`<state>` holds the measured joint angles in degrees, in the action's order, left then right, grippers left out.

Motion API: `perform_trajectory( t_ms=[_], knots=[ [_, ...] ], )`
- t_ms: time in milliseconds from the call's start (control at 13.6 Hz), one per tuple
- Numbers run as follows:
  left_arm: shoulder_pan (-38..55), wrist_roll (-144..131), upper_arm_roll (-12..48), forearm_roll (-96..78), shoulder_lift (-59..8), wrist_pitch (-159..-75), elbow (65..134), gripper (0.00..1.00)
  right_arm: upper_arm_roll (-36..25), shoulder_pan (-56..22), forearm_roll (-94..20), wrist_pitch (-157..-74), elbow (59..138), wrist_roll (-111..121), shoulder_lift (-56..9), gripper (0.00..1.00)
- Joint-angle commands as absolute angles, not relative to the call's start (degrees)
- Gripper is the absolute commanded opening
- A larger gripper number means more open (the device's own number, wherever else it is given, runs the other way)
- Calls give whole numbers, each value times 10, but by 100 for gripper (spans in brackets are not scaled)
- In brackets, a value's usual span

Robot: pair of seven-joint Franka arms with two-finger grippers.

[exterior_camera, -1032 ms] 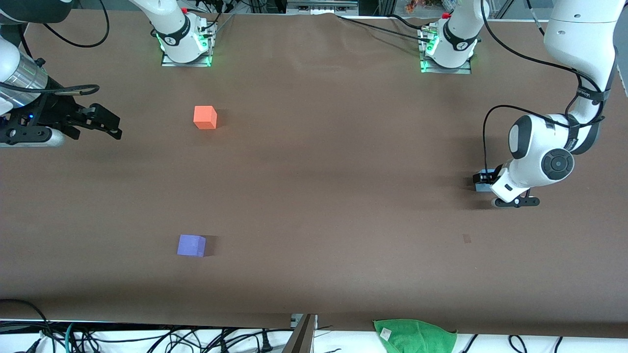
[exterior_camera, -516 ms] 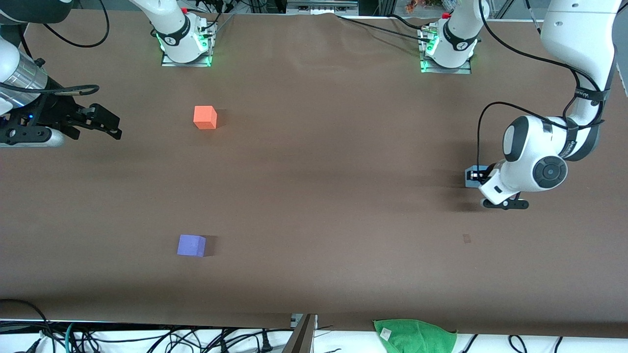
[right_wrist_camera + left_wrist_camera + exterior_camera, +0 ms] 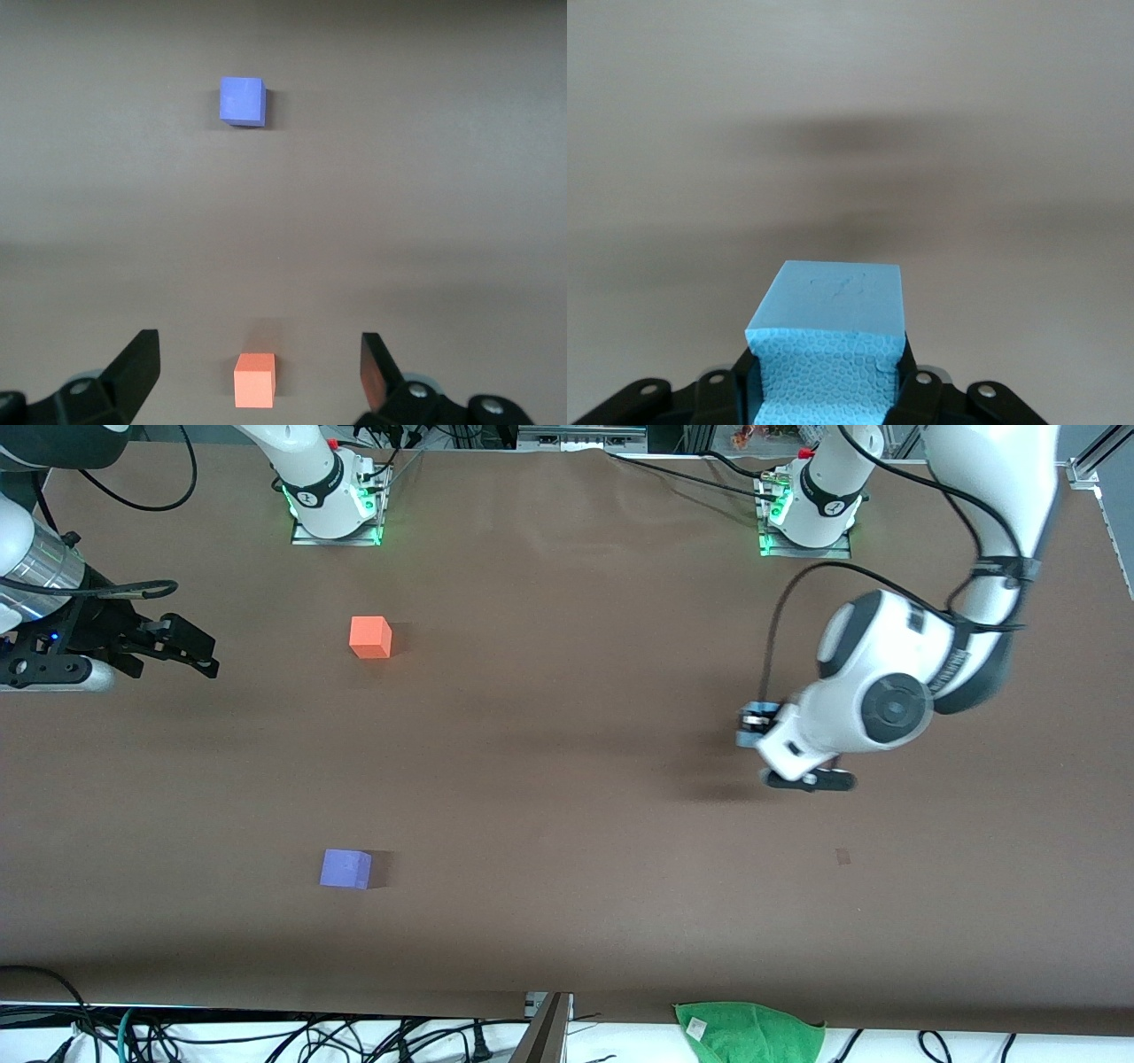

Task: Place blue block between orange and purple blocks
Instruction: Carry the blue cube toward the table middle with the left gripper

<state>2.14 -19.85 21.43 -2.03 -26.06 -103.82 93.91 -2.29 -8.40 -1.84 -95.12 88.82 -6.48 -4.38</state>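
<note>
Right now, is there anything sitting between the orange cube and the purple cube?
No. Only bare brown table lies between the orange block and the purple block; the front and right wrist views both show it.

The whole table (image 3: pixel 567 797) is taken from a high camera facing both arm bases, at a distance and looking steeply down. From the left wrist, a close view is given just past the left gripper (image 3: pixel 828 390) onto the blue block (image 3: pixel 828 341) clamped between its fingers, with blurred tabletop ahead. From the right wrist, the widely parted right gripper (image 3: pixel 257 372) is looked past from higher up, and the orange block (image 3: pixel 254 380) and purple block (image 3: pixel 242 101) ahead of it are shared with the high view.
</note>
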Motion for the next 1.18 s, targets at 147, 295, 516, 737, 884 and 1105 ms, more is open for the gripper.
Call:
perform_trajectory(
  t_ms=[147, 295, 516, 737, 884, 1105],
  knots=[
    [156, -341, 206, -42, -390, -1093, 808, 20, -21, -80, -21, -947, 878, -59, -48, 100],
    [206, -380, 186, -28, -409, -1153, 809, 20, -21, -80, -20, -947, 878, -58, -48, 100],
    [259, -438, 163, 16, -439, -1171, 807, 20, -20, -82, -18, -948, 878, -59, -48, 100],
    [276, -447, 157, 33, -456, -1208, 809, 25, -20, -88, -19, -946, 878, -67, -48, 100],
    [286, -447, 154, 39, -468, -1220, 809, 46, -19, -84, -23, -949, 879, -60, -59, 100],
    [287, -455, 152, 57, -466, -1223, 809, 100, -19, -83, -19, -946, 879, -59, -96, 100]
  ],
)
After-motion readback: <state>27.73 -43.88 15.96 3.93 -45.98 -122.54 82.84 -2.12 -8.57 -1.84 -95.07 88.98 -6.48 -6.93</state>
